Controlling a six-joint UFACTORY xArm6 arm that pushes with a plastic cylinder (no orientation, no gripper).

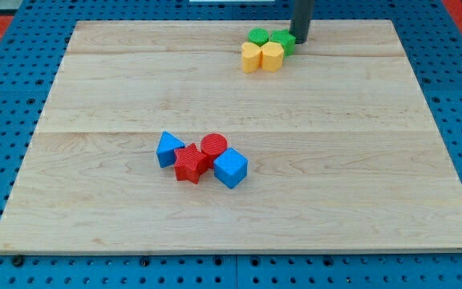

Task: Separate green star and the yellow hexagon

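The green star (282,41) lies near the board's top edge, right of centre. The yellow hexagon (272,56) sits just below it and touches it. A green circle (258,36) is at the star's left, and a yellow heart (252,57) is at the hexagon's left; the four form one tight cluster. My tip (301,39) stands at the green star's right side, touching it or nearly so.
A second cluster lies left of the board's centre: blue triangle (168,148), red star (189,163), red circle (213,146) and blue cube (230,168). The wooden board (359,160) rests on a blue perforated surface; its top edge is just above the green blocks.
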